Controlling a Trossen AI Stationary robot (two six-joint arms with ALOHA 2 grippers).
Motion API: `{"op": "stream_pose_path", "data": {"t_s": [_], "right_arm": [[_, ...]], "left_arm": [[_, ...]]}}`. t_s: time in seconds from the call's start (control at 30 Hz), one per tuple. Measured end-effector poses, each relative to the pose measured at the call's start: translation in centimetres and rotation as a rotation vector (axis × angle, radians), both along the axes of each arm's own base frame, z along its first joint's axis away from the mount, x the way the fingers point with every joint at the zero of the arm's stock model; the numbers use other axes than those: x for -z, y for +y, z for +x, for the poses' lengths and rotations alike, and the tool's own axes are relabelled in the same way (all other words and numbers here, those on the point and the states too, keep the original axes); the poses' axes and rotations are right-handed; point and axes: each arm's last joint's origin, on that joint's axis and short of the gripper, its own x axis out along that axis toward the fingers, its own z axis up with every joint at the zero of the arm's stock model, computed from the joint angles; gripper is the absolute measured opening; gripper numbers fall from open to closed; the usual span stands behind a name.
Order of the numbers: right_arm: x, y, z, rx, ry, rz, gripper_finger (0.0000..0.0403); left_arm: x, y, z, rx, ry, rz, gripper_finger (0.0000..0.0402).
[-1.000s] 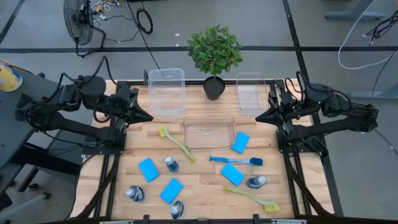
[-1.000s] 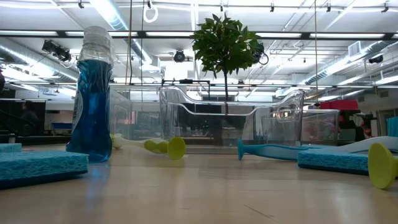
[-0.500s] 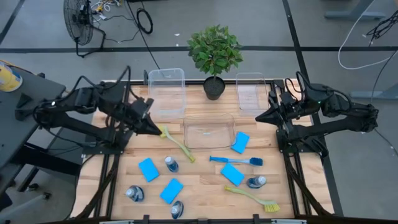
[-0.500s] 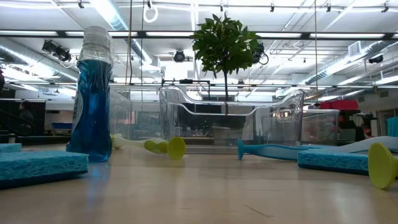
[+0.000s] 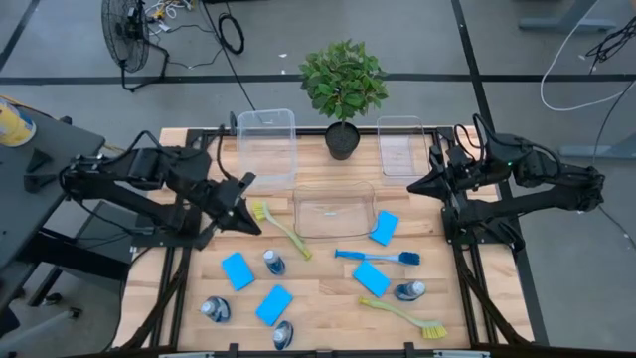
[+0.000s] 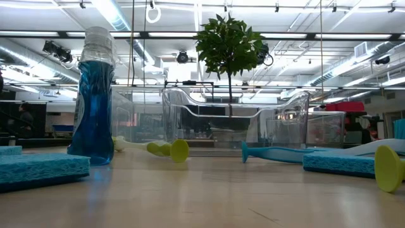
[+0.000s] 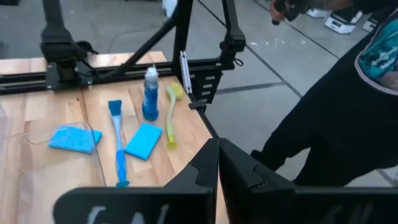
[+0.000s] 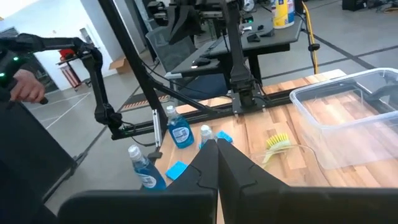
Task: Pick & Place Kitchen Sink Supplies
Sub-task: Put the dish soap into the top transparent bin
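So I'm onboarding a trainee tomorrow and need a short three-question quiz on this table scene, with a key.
1. How many sponges lie on the table?
2. True or false: the left gripper holds a brush.
3. Which thing lies nearest the left gripper? A) blue brush B) yellow-green brush by the middle bin C) plant

Key:
1. Four.
2. False; it holds nothing.
3. B.
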Motion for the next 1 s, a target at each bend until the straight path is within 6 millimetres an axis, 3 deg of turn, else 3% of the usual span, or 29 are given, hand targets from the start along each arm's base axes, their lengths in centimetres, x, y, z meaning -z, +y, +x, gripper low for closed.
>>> {"op": "stream_pose_path", "data": {"t_s": [0.3, 0.73, 1.0], "right_arm": [[0.1, -0.1, 0.2, 0.024, 0.009, -0.004, 0.0000], [0.3, -0.1, 0.8, 0.024, 0.031, -0.004, 0.0000], [0.4, -0.1, 0.9, 0.024, 0.037, -0.004, 0.0000]], "left_arm": [[1.4, -1.0, 2.0, 0.023, 0.084, -0.005, 0.0072], [4.1, -1.9, 4.3, 0.054, 0.253, 0.013, 0.0197], [5.6, -3.3, 5.2, 0.100, 0.323, 0.071, 0.0225]]}}
